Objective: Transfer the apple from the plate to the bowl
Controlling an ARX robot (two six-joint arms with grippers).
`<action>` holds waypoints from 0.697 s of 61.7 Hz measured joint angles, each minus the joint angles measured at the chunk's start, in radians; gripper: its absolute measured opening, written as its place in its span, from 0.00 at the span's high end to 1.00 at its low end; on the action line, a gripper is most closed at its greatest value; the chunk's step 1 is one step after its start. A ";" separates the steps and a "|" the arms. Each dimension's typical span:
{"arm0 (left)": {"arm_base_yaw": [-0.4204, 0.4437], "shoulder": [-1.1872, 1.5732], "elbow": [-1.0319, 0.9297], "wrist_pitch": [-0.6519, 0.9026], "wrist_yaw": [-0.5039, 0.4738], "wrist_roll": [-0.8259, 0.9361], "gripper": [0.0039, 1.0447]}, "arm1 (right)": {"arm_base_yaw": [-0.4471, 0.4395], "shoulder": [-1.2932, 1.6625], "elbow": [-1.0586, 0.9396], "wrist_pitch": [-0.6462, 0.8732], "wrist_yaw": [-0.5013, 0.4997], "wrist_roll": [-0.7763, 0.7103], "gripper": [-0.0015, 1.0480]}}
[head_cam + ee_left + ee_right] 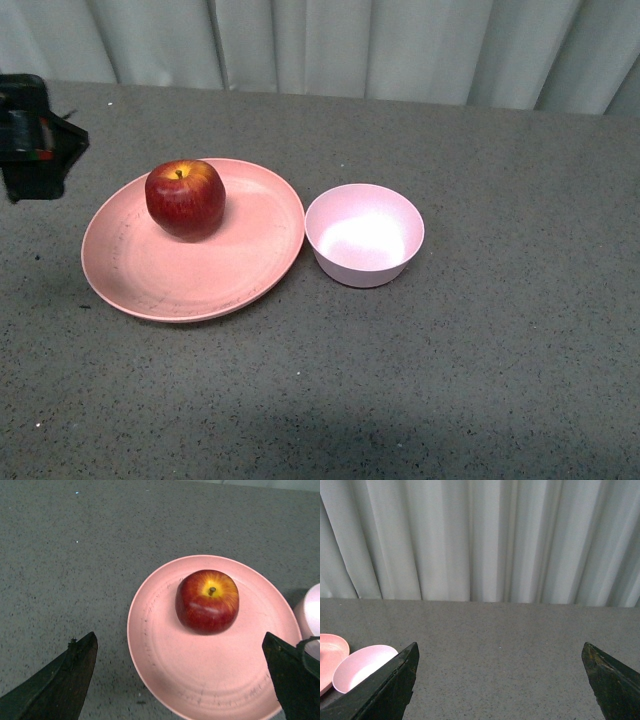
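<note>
Front view, from near to far: first comes the grey speckled table (480, 400). Behind this bare part stand the two dishes side by side. The plate (150, 285) is on the left and the bowl (364, 238) is just to its right. Their rims are very close, but I cannot tell if they touch. The apple (185, 198) sits upright on the far left part of the plate, with its stem pointing up; it is on the plate and not in the bowl. Between the apple and the bowl are only the flat surface of the plate and the two rims.

Further back, at the left edge, a dark part of the left arm (30, 135) hangs over the table, near the plate but apart from it. A pale curtain (350, 45) closes the scene behind the table.

From the left wrist view, the left gripper (178, 636) is above the table, to the left of the plate (165, 670). Its fingers (67, 682) are wide apart and hold nothing. The apple (207, 601) lies beyond them, and a slice of the bowl (311, 617) shows at the edge.

From the right wrist view, the right gripper (500, 645) is over bare table with its fingers (390, 685) also spread wide and holding nothing. The bowl (360, 667) and the plate's edge (330, 652) are off to one side, and the curtain (480, 540) is far behind.
</note>
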 joint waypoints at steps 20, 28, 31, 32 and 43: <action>-0.039 0.218 0.181 -0.004 -0.004 0.022 0.06 | 0.000 0.000 0.000 0.000 0.000 0.000 0.09; -0.055 0.262 0.216 -0.021 0.014 0.021 0.06 | 0.000 0.000 0.000 0.000 0.000 0.000 0.09; -0.063 0.282 0.229 -0.026 0.016 0.021 0.06 | 0.000 0.000 0.000 0.000 0.000 0.000 0.09; -0.064 0.286 0.232 -0.027 0.016 0.021 0.06 | 0.000 0.000 0.000 0.000 0.000 0.000 0.09; -0.090 0.352 0.271 -0.033 0.023 0.024 0.06 | 0.000 0.000 0.000 0.000 0.000 0.000 0.09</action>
